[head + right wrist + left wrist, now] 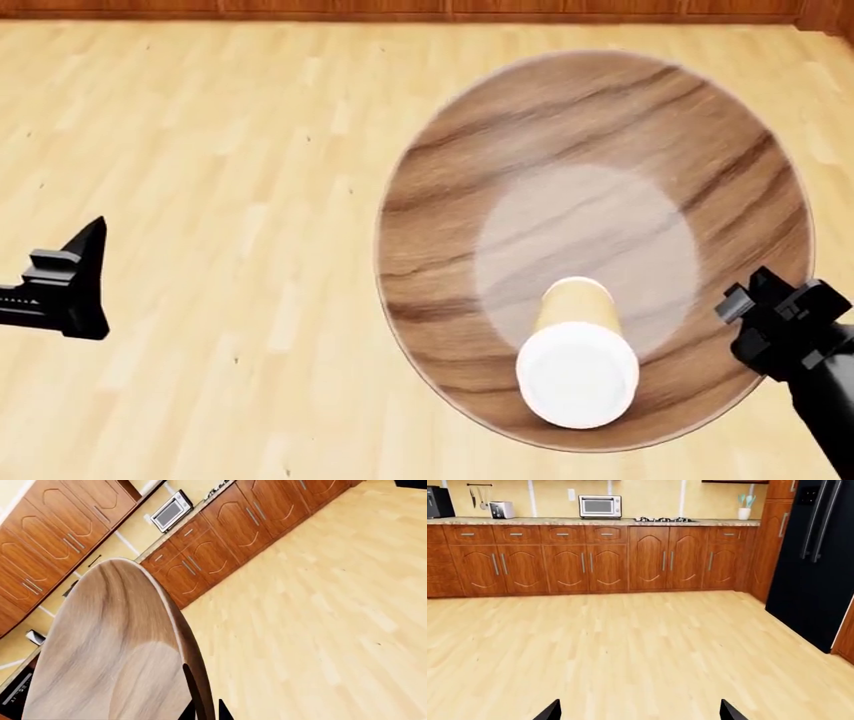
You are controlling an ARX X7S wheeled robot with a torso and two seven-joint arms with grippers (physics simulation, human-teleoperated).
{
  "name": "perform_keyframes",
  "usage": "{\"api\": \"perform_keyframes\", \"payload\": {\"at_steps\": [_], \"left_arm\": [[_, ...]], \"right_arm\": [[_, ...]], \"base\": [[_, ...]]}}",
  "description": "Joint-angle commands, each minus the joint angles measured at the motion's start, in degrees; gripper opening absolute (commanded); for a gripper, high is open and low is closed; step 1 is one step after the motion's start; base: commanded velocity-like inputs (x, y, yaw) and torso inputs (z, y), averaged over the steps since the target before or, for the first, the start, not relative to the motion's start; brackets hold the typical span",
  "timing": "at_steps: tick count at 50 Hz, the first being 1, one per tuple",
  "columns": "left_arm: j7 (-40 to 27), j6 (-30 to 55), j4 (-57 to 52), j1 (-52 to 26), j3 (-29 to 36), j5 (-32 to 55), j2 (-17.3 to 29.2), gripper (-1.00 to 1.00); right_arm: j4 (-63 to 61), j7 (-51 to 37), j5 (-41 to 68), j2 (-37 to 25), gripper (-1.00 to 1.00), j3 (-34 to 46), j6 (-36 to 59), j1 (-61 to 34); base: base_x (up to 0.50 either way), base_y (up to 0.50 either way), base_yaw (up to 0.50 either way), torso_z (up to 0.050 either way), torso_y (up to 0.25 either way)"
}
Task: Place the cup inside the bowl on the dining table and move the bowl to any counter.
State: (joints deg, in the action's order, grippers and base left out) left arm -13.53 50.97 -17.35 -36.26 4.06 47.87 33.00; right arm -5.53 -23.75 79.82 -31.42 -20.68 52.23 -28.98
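Note:
The wooden bowl (587, 180) hangs over the floor, tilted, at the right of the head view. The tan cup (577, 350) with its white lid lies on its side inside the bowl, near the low rim. My right gripper (750, 312) is shut on the bowl's rim; in the right wrist view its fingertips (225, 711) pinch the rim of the bowl (113, 645) from both sides. My left gripper (74, 270) is open and empty at the far left, over bare floor (640, 712). The counter (560, 521) runs along the far yellow wall. The dining table is out of view.
On the counter stand a microwave (600, 506), a toaster (502, 510) and a stove top (664, 519). Brown cabinets (594, 560) sit beneath it. A black fridge (817, 555) stands at the counter's end. Light wood floor (627, 645) lies between me and the cabinets.

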Motion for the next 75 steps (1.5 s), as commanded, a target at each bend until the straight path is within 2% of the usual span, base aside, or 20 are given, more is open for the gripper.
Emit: {"api": "perform_keyframes", "payload": {"at_steps": [1, 75], "left_arm": [[0.3, 0.0, 0.6, -0.7, 0.1, 0.1, 0.3, 1.0], [0.3, -0.7, 0.8, -0.4, -0.3, 1.3, 1.2, 1.0]], "right_arm": [[-0.6, 0.3, 0.9, -0.1, -1.0, -0.4, -0.5, -0.3], [-1.2, -1.4, 4.0, -1.0, -1.0, -0.9, -0.6, 0.0]], "base": [[0.5, 0.0, 0.0, 0.0, 0.0], [0.5, 0.0, 0.0, 0.0, 0.002]]}}
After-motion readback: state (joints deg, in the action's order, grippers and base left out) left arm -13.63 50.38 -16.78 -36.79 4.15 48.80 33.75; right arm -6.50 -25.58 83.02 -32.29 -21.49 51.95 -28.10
